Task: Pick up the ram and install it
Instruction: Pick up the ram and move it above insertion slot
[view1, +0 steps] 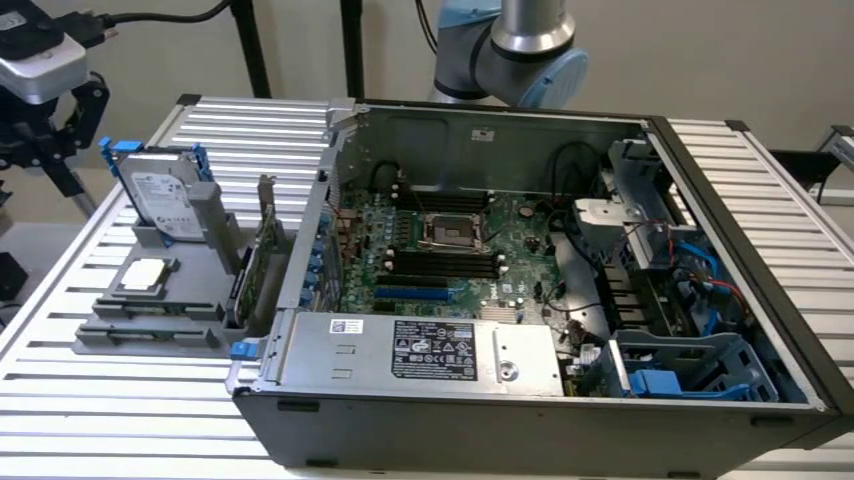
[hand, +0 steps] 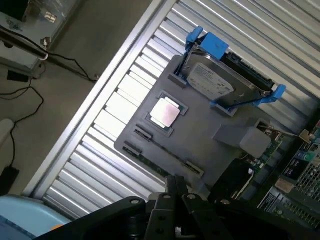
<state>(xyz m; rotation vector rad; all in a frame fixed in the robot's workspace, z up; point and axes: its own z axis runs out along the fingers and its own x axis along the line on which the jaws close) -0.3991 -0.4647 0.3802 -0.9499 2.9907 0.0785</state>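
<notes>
Table (view1: 120, 385) — ribbed, shiny metal; holder (hand: 200, 132) matt grey plastic (smooth); hard drive (hand: 212, 82) bright metal in 1 blue plastic frame (hand: 216, 44); ram (hand: 159, 163) — green circuit board.

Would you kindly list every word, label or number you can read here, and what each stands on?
The black label on the grey metal power supply box: print too small to read.
The white label on the silver hard drive in its blue frame: blurred, unreadable.
No legible text anywhere.

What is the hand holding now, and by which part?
Nothing: the hand is shut and empty, apart from the ram, which lies in the gray holder.
</notes>
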